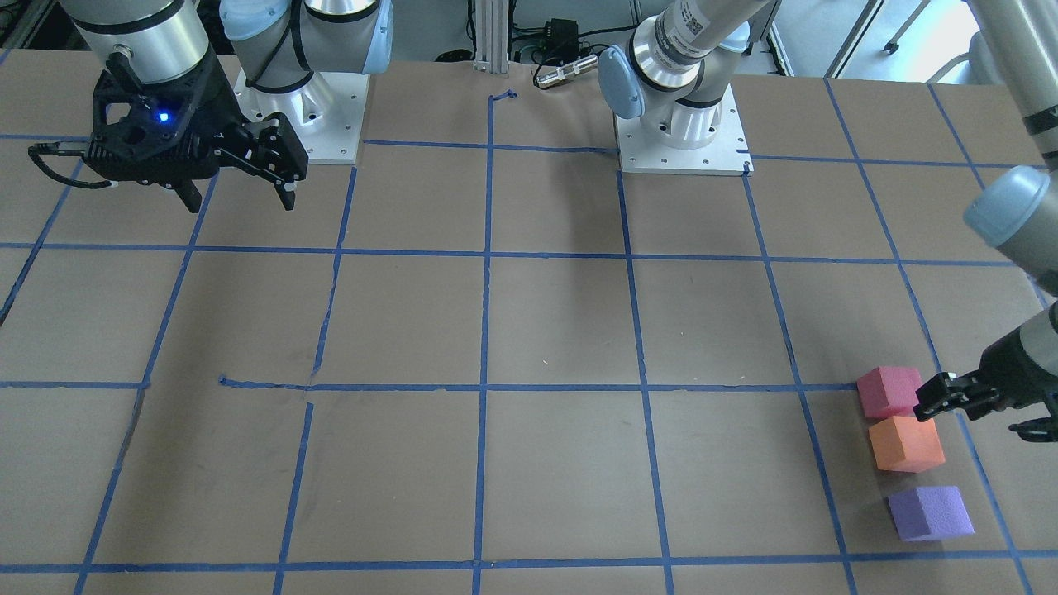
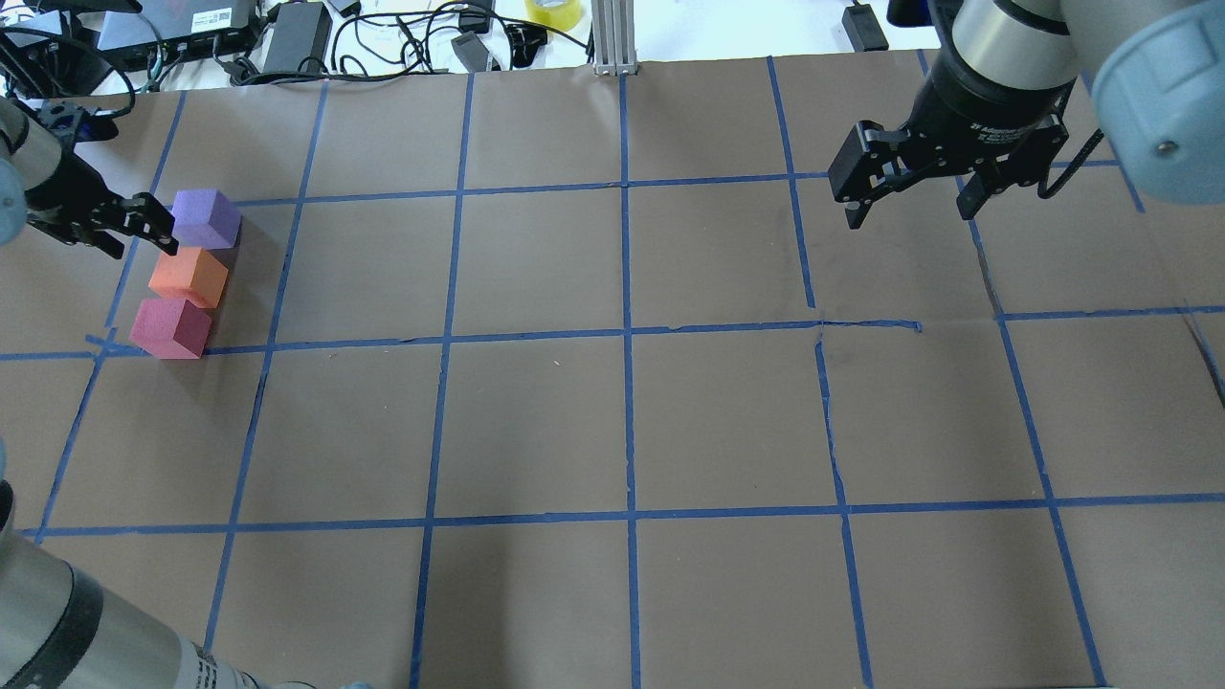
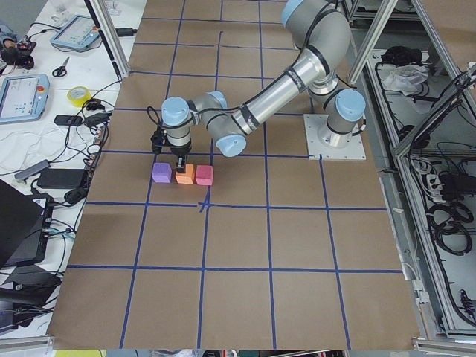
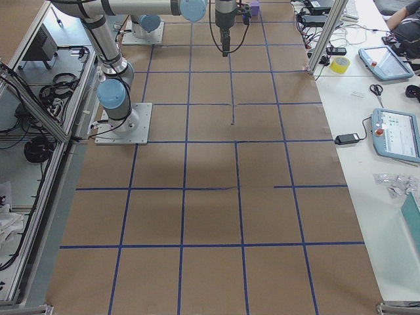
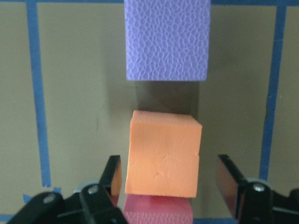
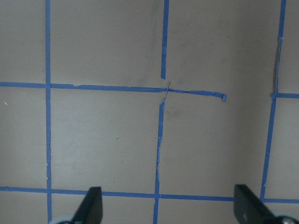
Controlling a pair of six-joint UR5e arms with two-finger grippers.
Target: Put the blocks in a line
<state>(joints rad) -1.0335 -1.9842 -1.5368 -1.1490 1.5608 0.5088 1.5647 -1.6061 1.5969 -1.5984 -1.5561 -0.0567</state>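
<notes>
Three foam blocks stand in a short line at the table's left end: purple point(image 2: 204, 218), orange point(image 2: 188, 277) and reddish-pink point(image 2: 169, 327). Orange and pink touch; a small gap separates purple from orange. They also show in the front view as pink point(image 1: 888, 391), orange point(image 1: 905, 444) and purple point(image 1: 930, 512). My left gripper point(image 2: 144, 225) is open just over the orange block point(image 5: 163, 154), one finger point(image 5: 112, 177) on each side, not clamping it. My right gripper point(image 2: 909, 196) is open and empty, held high over the far right of the table.
Cables, power bricks and a yellow tape roll point(image 2: 553, 11) lie beyond the table's far edge, beside an aluminium post point(image 2: 612, 38). The two arm bases point(image 1: 682, 136) stand at the robot's side. Blue tape marks grid squares on the brown paper point(image 2: 622, 411).
</notes>
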